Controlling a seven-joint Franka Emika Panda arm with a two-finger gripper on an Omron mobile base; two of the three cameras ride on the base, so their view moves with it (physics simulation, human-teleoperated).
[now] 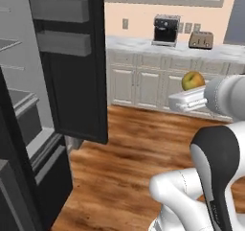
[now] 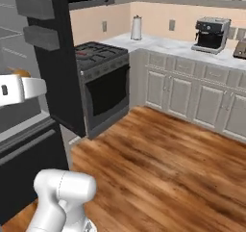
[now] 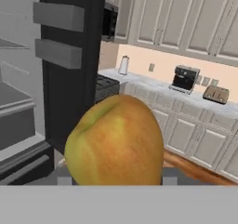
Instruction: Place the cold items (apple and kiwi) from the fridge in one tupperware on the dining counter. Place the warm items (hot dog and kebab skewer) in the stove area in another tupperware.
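Since it's round, stiff and slick, the gripper (image 1: 190, 92) is clamping the apple (image 3: 116, 141) across its middle, beside the fridge door (image 1: 72, 57).

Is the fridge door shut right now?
No, the dark fridge door stands swung wide open, with the grey shelves inside showing, while the hand holds the apple out over the floor.

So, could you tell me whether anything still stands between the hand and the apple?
No. The apple already sits in the hand, outside the fridge, whose door stands open to one side. The tupperware is not in these pictures, so the way there cannot be judged.
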